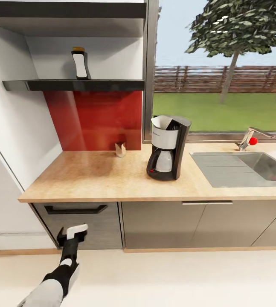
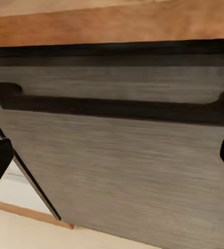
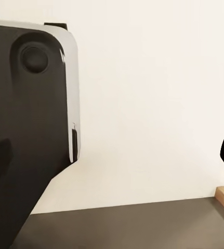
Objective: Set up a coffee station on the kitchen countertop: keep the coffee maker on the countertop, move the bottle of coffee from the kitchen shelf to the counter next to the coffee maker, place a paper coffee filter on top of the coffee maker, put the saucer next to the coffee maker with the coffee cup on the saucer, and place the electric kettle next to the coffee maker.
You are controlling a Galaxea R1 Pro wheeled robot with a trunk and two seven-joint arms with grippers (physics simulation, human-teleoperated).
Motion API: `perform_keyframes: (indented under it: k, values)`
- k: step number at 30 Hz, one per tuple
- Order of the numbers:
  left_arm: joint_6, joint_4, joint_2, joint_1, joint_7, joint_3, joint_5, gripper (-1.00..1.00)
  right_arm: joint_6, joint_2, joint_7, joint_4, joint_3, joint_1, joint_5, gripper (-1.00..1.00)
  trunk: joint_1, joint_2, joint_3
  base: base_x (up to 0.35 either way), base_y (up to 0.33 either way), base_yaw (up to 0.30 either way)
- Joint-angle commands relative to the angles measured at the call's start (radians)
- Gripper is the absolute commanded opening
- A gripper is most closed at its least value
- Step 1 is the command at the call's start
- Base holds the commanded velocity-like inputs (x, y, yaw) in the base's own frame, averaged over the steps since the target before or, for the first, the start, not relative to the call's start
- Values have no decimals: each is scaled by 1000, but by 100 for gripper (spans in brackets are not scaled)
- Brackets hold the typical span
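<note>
The worktop (image 1: 103, 179) carries the coffee maker (image 1: 168, 147), a white paper coffee filter (image 1: 162, 123) in its top. The left arm reaches low toward a grey drawer front (image 2: 122, 171), its left tool (image 1: 73, 237) spread wide and empty. A dark bottle (image 1: 80, 64) stands on the shelf (image 1: 74, 85).

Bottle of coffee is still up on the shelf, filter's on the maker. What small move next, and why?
Probably raise the left end effector toward the shelf. It hangs low by the cabinet drawer front, fingers apart and empty, while the bottle of coffee stands high above the kitchen countertop, left of the coffee maker.
</note>
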Motion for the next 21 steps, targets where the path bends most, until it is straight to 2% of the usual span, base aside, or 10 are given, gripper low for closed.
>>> perform_keyframes:
  k: [1, 7, 10, 17, 18, 21]
  values:
    - [-3, 0, -5, -27, 6, 6, -10, 100, -3, 0, 0, -9, 0, -1, 0, 100, 0, -2, -2, 0, 0, 0]
    - [-5, -1, -19, -143, 5, 5, -10, 100, -5, 1, 0, -40, 1, -1, 0, 100, 0, -2, -2, 0, 0, 0]
    - [-2, -1, -34, -258, 5, 5, -10, 100, -5, 3, 0, -63, 1, -1, 0, 100, 0, -2, -2, 0, 0, 0]
    - [10, -1, -50, -339, 6, 5, -10, 100, -5, 3, 0, -64, 1, -1, 0, 100, 0, -2, -2, 0, 0, 0]
    - [23, -1, -57, -383, 6, 5, -10, 100, -5, 3, 0, -64, 1, -1, 0, 100, 0, -2, -2, 0, 0, 0]
    - [74, -1, -60, -440, 6, 5, -10, 100, -5, 3, 0, -64, 1, -1, 0, 100, 0, -2, -2, 0, 0, 0]
